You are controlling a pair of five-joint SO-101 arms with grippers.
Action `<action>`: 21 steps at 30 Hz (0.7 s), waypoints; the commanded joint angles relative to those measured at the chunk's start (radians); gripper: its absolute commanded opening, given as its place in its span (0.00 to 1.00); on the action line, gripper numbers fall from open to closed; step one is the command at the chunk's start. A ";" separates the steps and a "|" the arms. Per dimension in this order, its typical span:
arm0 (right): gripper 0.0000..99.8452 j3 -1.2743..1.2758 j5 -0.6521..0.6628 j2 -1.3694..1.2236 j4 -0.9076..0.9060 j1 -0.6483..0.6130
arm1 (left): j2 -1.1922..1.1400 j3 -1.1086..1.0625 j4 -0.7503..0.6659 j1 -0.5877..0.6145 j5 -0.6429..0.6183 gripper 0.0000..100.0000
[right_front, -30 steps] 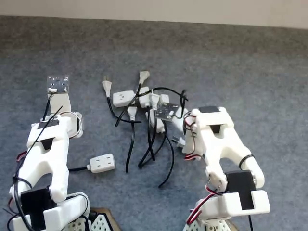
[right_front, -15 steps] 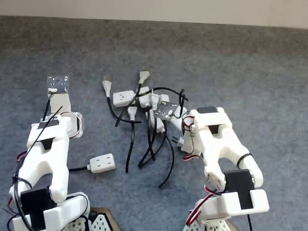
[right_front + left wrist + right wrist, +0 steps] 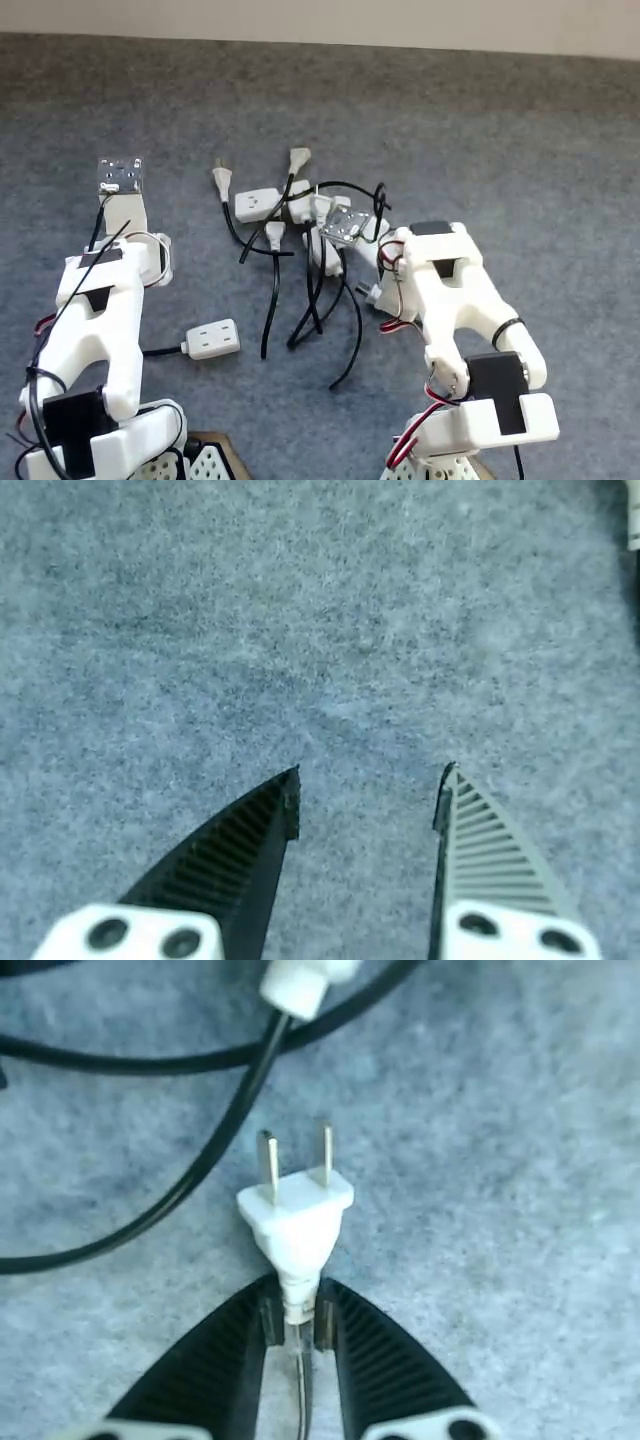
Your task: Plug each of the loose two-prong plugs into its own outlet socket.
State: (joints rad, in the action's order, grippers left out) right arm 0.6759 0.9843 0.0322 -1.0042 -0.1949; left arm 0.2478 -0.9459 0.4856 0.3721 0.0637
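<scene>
A white two-prong plug (image 3: 295, 1215) lies on the grey carpet (image 3: 520, 1160), at the right edge of the cable heap. Its two metal prongs point away from the right gripper (image 3: 293, 1312). This gripper is clamped on the narrow neck of the plug, just behind the white body, where the cord comes out. I cannot tell if the plug is lifted or rests on the carpet. A black cord (image 3: 190, 1185) runs just beside it.

In my judgement the step in hand is picking up one plug, and the grasp looks made. No plugging of this plug is done yet.

The next move calls for raising the plug free of the cords and carrying it to a free socket. Several white outlet sockets sit in the heap, and a lone outlet socket (image 3: 212, 338) lies well apart, close to the left arm. The prongs must line up with the two slots before pushing. Because the hold is on the thin neck, the plug may swivel during the push.

The left gripper (image 3: 368, 780) hangs over bare carpet with its fingers apart and holds nothing. It could steady the socket. Two more loose plugs (image 3: 221, 180) wait at the far side of the heap.
</scene>
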 commanded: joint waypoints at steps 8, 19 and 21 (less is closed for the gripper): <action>0.01 0.150 -0.080 0.025 0.002 -0.179 | 0.004 0.007 -0.015 -0.019 -0.006 0.23; 0.13 0.111 -0.147 0.027 0.005 -0.182 | 0.004 0.007 -0.015 -0.019 -0.006 0.23; 0.12 0.110 -0.186 0.027 0.007 -0.182 | 0.004 0.007 -0.015 -0.021 -0.006 0.23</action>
State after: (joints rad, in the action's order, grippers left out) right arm 0.8078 0.8477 0.0537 -1.0150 -0.3652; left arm 0.2478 -0.9459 0.4856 0.3721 0.0637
